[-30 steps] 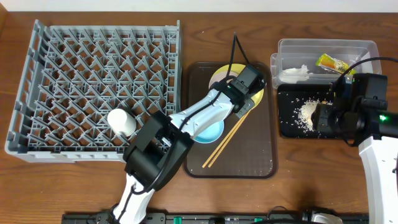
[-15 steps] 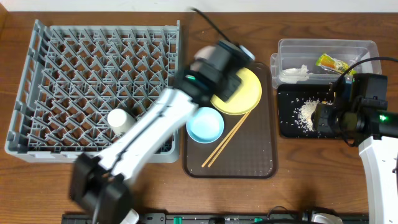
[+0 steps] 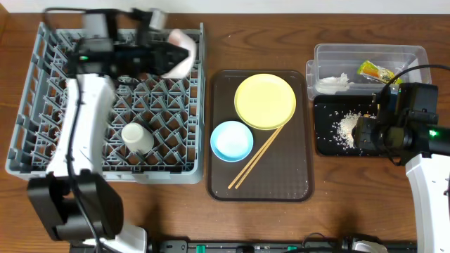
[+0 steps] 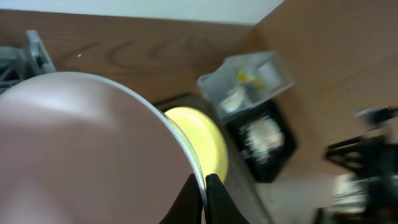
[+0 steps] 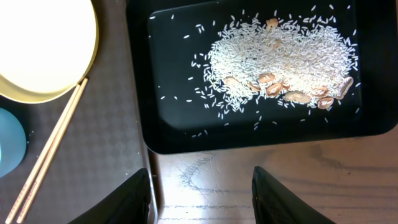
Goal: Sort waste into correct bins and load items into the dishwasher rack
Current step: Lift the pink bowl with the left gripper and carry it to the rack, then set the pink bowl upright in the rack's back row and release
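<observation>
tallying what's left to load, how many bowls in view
2: a round light blue bowl on the dark brown tray; a round white bowl gripped by the left end effector above the back right corner of the grey plastic rack.

**Desk:** How many dishes are on the worktop (image 3: 337,225)?

**Photographer:** Four: one yellow plate (image 3: 265,100), one light blue bowl (image 3: 231,140), one white bowl (image 3: 176,60) and one small white cup (image 3: 137,137). Add two wooden chopsticks (image 3: 256,158).

**Desk:** And containers?

**Photographer:** Four again: one grey dishwasher rack (image 3: 42,105), one brown serving tray (image 3: 288,176), one clear tub (image 3: 369,53) and one black tray (image 3: 330,144).

**Desk:** What about waste?

**Photographer:** One yellow-green wrapper (image 3: 375,71), one white tissue (image 3: 334,82), and a single patch of rice scraps (image 3: 346,128), with more grains than anyone could count.
</observation>
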Controlling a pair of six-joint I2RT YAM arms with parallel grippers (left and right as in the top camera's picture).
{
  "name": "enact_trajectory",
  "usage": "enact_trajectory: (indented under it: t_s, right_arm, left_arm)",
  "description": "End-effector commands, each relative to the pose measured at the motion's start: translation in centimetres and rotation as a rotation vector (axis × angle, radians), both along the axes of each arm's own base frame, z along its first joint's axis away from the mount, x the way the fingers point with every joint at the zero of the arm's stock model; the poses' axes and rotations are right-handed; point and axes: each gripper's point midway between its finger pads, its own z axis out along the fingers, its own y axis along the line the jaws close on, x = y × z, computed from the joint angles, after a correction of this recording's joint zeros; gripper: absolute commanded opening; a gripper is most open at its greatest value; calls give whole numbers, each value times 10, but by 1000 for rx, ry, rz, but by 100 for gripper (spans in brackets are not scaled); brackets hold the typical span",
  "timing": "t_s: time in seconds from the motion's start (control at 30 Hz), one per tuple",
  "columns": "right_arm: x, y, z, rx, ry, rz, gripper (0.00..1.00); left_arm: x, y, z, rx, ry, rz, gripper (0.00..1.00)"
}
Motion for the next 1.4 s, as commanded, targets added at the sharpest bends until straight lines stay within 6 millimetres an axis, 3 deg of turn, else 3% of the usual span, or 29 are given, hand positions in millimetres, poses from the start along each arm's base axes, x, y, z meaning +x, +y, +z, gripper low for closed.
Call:
enact_trajectory:
  t_s: [0.0,0.2,0.7,1.03,1.37]
  right_arm:
    - [1,-2,6,0,-18,-14,50]
    - [1,0,6,7,-18,-11,50]
    - [1,0,6,11,-15,-9,49]
    - [1,1,6,11,-15,-9,49]
    - [-1,1,5,12,-7,-9,49]
  left_arm:
    - [-7,6,19,-237,18,-116,6]
    - [5,21,5,-355,50,-146,6]
    - [63,50,-61,-448,257,-17,6]
    - [71,56,-86,-449,302,23,6]
    - [87,95,-106,-387,319,212,9]
